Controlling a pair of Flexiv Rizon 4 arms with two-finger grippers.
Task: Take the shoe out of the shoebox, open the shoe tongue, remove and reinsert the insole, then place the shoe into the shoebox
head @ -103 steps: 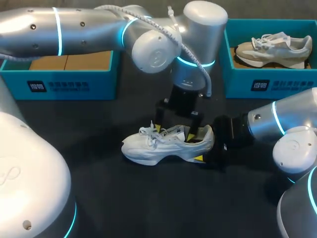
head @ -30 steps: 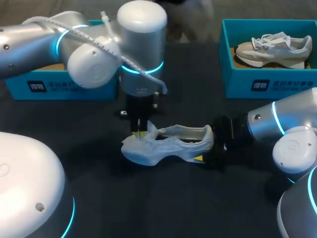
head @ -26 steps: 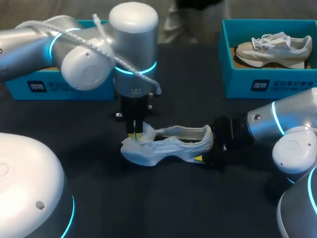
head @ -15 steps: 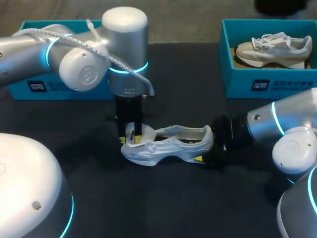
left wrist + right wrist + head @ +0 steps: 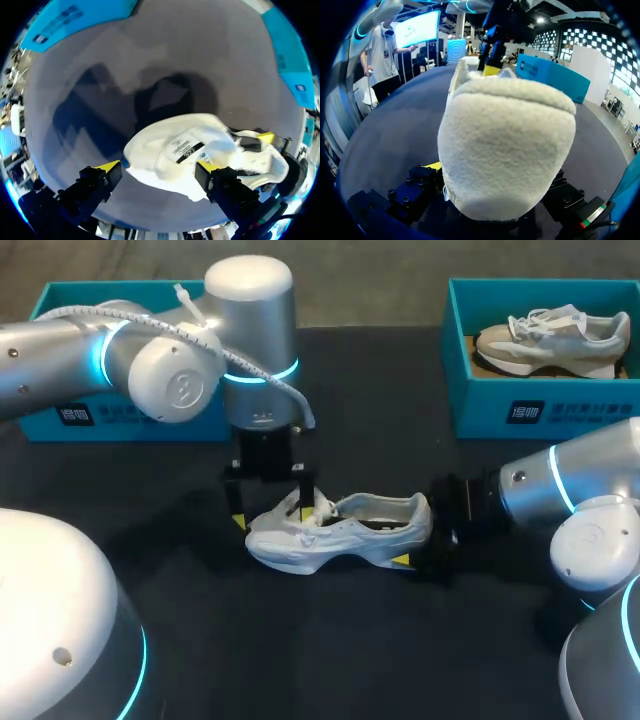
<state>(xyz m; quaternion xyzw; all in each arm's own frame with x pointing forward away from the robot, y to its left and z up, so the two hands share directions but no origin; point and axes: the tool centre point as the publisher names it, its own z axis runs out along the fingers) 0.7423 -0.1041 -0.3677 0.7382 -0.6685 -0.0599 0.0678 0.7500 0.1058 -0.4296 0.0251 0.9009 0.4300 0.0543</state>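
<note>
A white sneaker (image 5: 350, 537) stands upright on the black table, toe toward my left arm. My left gripper (image 5: 271, 517) hangs open over the shoe's front, one yellow tip just off the toe, the other at the tongue. In the left wrist view the tongue (image 5: 184, 150), its label showing, lies loose between the spread fingers of that gripper (image 5: 157, 167). My right gripper (image 5: 418, 540) is shut on the heel. From the right wrist the fleecy heel (image 5: 505, 145) fills the space between the right gripper's (image 5: 497, 175) fingers and hides the rest of the shoe.
A blue shoebox (image 5: 130, 412) stands at the back left behind my left arm. Another blue shoebox (image 5: 540, 412) at the back right holds a beige sneaker (image 5: 550, 340). Bare black table lies in front of the shoe.
My left gripper, shut on the tongue a second ago, has opened and let it go. It shifted along the shoe's front. The right arm kept still on the heel.
</note>
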